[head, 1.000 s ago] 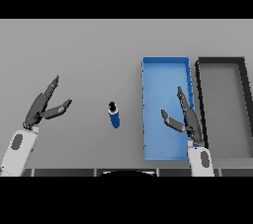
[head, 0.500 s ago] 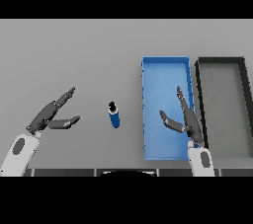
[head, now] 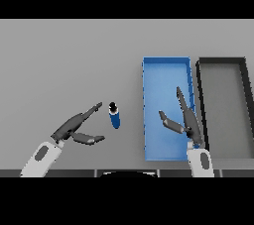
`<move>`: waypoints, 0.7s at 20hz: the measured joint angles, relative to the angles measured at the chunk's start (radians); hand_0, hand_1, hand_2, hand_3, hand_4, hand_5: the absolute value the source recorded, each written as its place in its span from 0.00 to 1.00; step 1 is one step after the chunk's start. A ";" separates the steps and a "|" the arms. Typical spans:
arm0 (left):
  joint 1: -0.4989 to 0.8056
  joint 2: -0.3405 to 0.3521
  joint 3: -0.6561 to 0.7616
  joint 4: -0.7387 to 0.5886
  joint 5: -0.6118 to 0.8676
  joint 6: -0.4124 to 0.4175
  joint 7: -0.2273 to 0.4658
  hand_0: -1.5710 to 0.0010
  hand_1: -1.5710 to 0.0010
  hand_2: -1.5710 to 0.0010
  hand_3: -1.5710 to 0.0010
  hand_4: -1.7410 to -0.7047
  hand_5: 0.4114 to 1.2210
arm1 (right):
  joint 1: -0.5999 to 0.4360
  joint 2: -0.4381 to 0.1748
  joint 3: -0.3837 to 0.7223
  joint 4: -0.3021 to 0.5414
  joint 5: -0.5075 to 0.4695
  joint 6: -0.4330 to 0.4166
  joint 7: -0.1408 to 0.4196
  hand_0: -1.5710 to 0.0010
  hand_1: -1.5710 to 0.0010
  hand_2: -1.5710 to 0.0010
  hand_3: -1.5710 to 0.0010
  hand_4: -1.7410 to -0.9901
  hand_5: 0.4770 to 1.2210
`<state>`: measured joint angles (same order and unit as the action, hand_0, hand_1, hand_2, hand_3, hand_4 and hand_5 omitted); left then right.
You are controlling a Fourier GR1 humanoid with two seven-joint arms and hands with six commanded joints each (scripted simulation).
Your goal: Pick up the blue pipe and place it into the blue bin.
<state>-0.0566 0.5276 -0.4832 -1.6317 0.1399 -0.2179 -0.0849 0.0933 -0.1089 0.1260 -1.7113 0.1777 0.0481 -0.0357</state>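
1. Head view: the left hand [head: 74, 129], fingers spread and holding nothing, had moved closer to the blue pipe [head: 114, 116], which lay just right of its fingertips.
2. The right hand [head: 184, 120] stayed relaxed over the blue bin [head: 166, 70].

**Open table left, bins crowding the right**

Bare grey table [head: 64, 60] from 9 through 12 o'clock, free for passage. Near centre, only the blue pipe [head: 114, 116], lying alone, with the left hand [head: 74, 129] just beside it at its 8 o'clock, fingers straight and spread. A narrow clear strip between pipe and blue bin [head: 166, 68] at 3 o'clock. Over the bin's near half, blocked by the right hand [head: 184, 122], fingers extended. Beyond, a dark bin [head: 223, 63] just beside the blue one.
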 measured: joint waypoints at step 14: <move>-0.173 -0.266 -0.069 0.284 -0.061 -0.002 -0.018 1.00 1.00 1.00 1.00 0.53 0.13 | 0.039 -0.008 -0.008 -0.019 -0.005 0.003 0.000 1.00 1.00 1.00 1.00 0.71 0.17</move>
<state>-0.2298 0.2619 -0.5520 -1.3481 0.0787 -0.2194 -0.1034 0.1327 -0.1172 0.1179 -1.7303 0.1725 0.0510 -0.0356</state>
